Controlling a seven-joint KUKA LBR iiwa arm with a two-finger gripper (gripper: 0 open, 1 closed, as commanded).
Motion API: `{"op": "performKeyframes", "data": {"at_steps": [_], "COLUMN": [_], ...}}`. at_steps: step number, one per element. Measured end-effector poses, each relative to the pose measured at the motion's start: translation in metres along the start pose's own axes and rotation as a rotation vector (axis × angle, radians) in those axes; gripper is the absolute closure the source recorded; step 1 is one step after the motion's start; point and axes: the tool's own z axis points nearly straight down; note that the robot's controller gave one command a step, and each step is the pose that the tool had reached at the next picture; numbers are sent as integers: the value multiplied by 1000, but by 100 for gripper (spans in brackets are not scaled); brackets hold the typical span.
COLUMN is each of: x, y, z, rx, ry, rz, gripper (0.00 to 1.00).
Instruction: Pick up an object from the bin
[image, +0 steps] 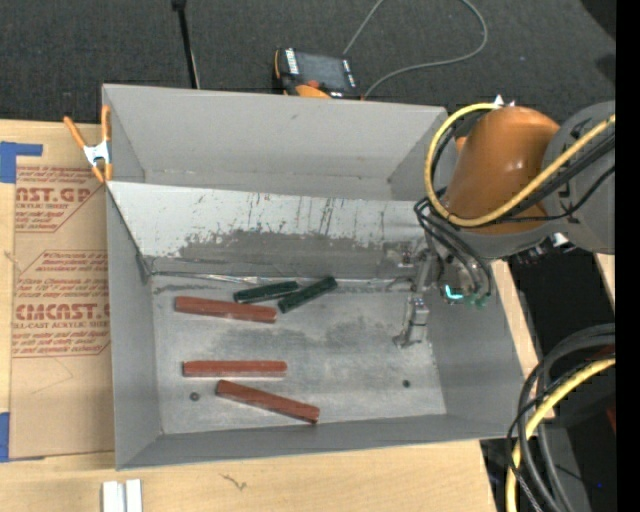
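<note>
My gripper (411, 328) hangs low over the bin floor at the right side, near the right wall. Nothing shows in it. The nearest loose thing is a dark green stick (308, 292), lying slanted to the gripper's left and well apart from it. A second dark green stick (266, 292) lies just left of the first, almost end to end with it. Below these, a red-brown flat bar (225, 310) lies crosswise in the left half of the bin.
Two more red-brown bars lie towards the front left: one (234, 368) level, the other (268, 401) slanted near the front wall. The arm with its orange cover and yellow cables leans in over the right rim.
</note>
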Motion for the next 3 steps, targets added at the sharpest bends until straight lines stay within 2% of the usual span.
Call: {"op": "performKeyframes", "data": {"at_steps": [1, 2, 3], "x": [-9, -13, -10], "y": [73, 141, 180], "z": [104, 111, 111], "rx": [-3, -3, 0], "ry": [-1, -10, -9], "rz": [5, 45, -10], "gripper": [0, 0, 0]}}
